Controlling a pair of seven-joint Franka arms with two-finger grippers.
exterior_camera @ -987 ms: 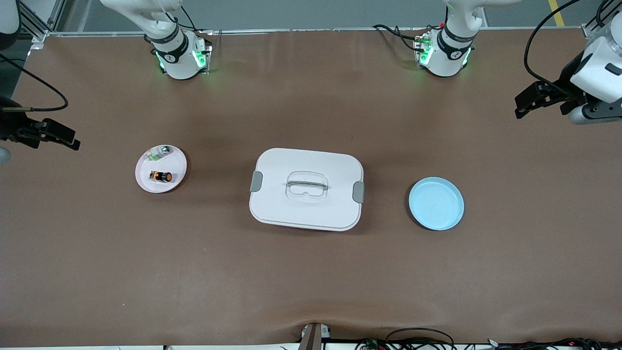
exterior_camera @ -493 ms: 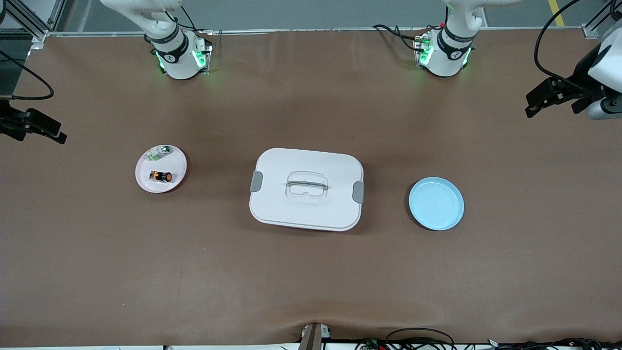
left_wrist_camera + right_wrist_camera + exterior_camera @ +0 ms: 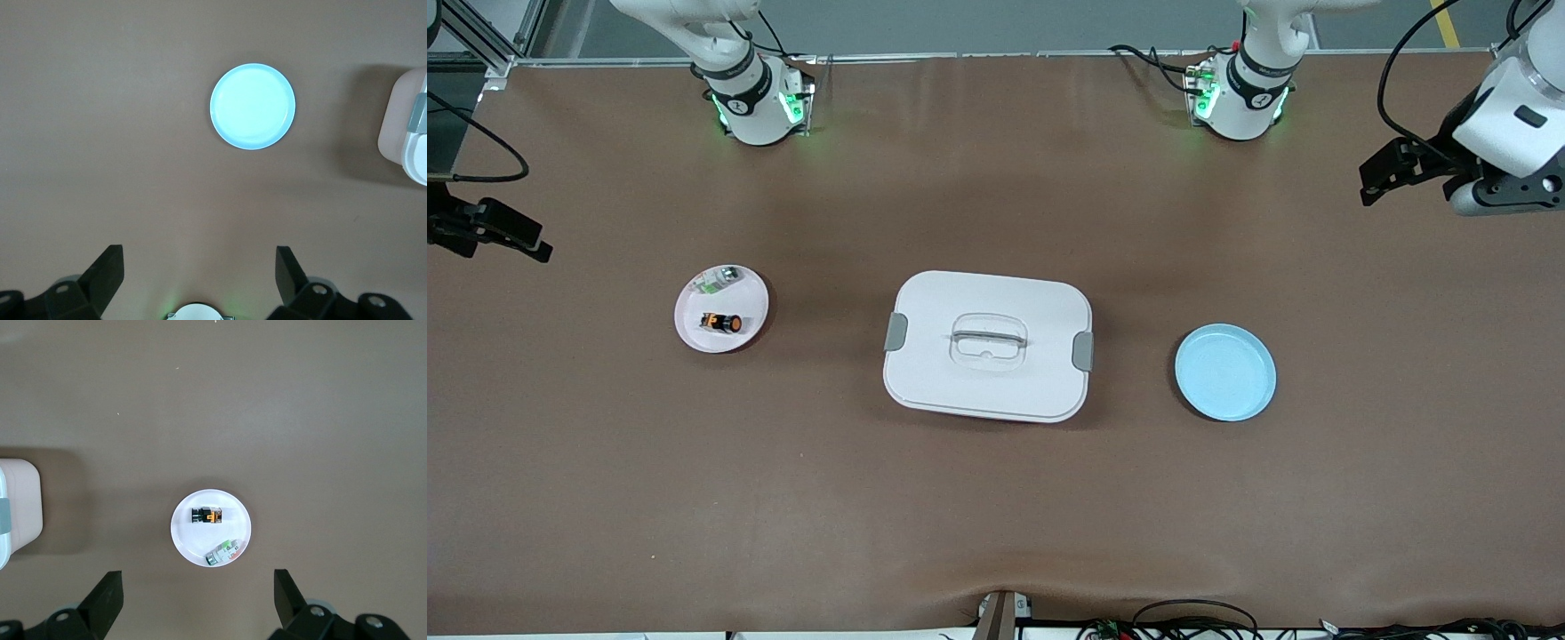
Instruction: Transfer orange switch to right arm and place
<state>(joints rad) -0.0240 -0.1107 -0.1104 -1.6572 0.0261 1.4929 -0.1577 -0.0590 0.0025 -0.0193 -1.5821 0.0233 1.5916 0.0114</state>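
**Both arms raised at the table ends; orange switch not yet approached**

The orange switch (image 3: 721, 323) lies on its side on the white dish (image 3: 694, 338), toward the right arm's end of the table. A whitish-green-and-silver part (image 3: 721, 279) shares the dish, farther from the front camera than the switch and apart from it. The lidded white box (image 3: 987, 346) sits mid-table, and the empty blue plate (image 3: 1225, 372) lies toward the left arm's end.

Change over the last second:
- The left gripper (image 3: 1392, 171) has shifted slightly inward from the table edge and hangs high over bare table at the left arm's end. Its fingers (image 3: 107, 270) are spread wide and hold nothing
- The right gripper (image 3: 494, 233) has drawn back a little toward the table edge and hangs high over the right arm's end. Its fingers (image 3: 107, 595) are likewise spread wide and empty
- The switch, dish, box and plate have not moved

Assessment: these are small repositioning moves only. No pickup has begun, so the whole task remains: grasp, hand-over to the right arm, and placement. The switch lies well apart from the left gripper, with the box between them
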